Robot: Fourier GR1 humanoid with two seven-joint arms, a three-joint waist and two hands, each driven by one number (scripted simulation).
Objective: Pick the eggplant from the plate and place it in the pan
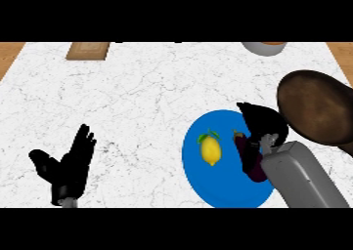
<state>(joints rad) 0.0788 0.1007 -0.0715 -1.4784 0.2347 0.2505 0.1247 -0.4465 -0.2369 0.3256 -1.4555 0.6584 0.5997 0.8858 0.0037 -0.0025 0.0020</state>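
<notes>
A dark purple eggplant point(249, 155) lies on the right side of a blue plate point(216, 188), mostly covered by my right hand point(264, 123). That hand's fingers curl down over the eggplant's top, and its lower end shows just left of the grey forearm. A brown pan point(318, 106) sits just right of the plate, its handle pointing toward the lower right. My left hand point(67, 163) rests open at the lower left, fingers up, far from the plate.
A yellow lemon point(210, 150) lies on the plate left of the eggplant. A wooden board point(87, 50) sits at the counter's far edge on the left, and a grey pot point(265, 47) at the far edge on the right.
</notes>
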